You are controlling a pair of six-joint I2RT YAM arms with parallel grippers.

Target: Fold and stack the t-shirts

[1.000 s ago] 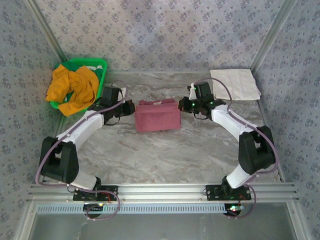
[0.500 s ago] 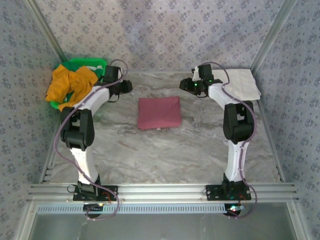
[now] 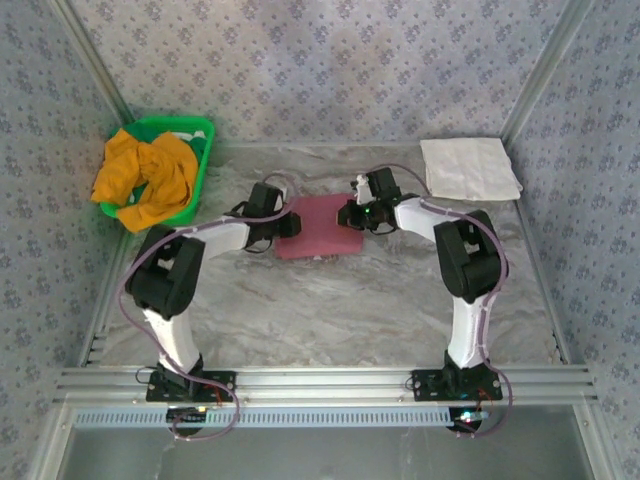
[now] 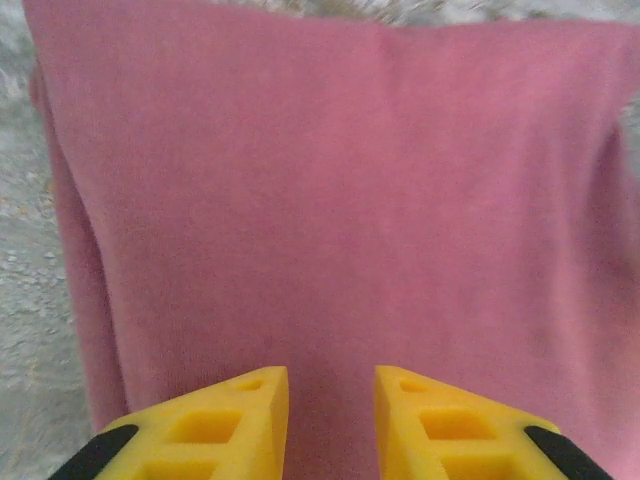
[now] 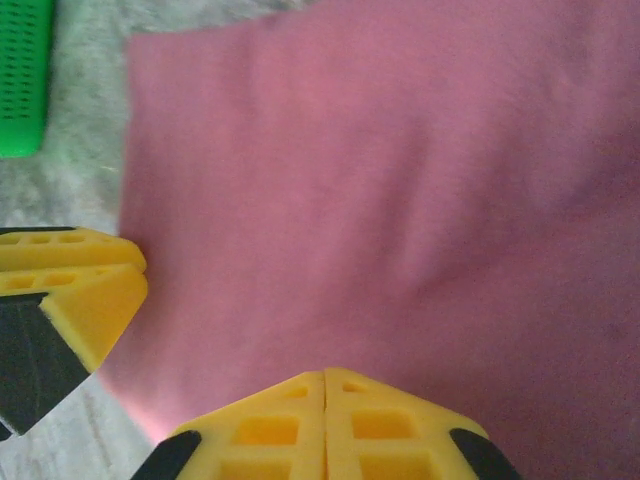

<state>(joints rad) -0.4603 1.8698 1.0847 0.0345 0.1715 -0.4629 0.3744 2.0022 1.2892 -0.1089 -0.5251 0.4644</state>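
Soft matt cloth t-shirt (image 3: pixel 320 228) on smooth marbled table (image 3: pixel 330 310).

Setting: a robot test cell in a lab, dressed up as a home laundry corner.
Frame: a bare aluminium rail (image 3: pixel 320 380) is running along the near edge, with metal posts (image 3: pixel 95 70) rising at the corners.
Arms: a left arm (image 3: pixel 170 290) and a right arm (image 3: pixel 470 265) are standing bolted to that rail, cables (image 3: pixel 236 408) looping off the bases.
Walls: floral-patterned panels (image 3: pixel 320 60) are boxing the space in.
Tabletop: a marble-look tabletop (image 3: pixel 320 315) is lying under everything.
Props: a green plastic basket (image 3: pixel 185 123) is holding a mustard-orange t-shirt (image 3: pixel 145 180), and a folded white cloth (image 3: pixel 470 168) is lying at the far right.
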